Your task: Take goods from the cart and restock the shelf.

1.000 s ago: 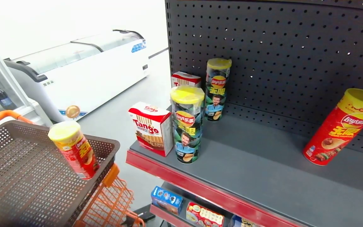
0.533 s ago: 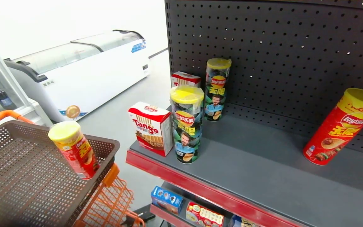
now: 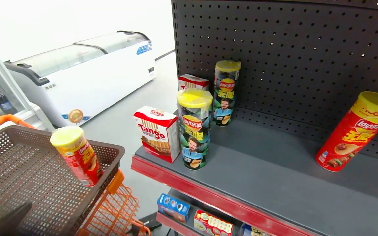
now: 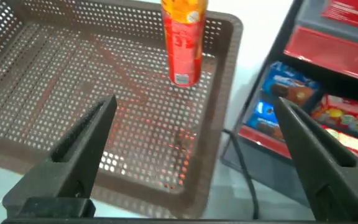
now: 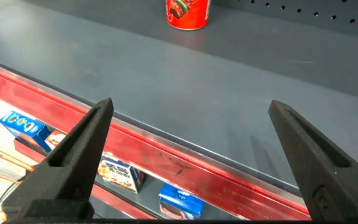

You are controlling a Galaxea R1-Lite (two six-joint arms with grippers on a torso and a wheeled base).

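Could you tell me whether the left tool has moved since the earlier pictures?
Yes; the left tool has come up over the basket, toward the red can.

The gray shelf has a red front edge. At its left end stand the front dark can and, behind it, the back dark can. Both have yellow lids. The front box and the back box sit just left of them. Well apart, to the right, the shelf red can stands by the back wall. The brown cart basket holds the basket red can near its corner.
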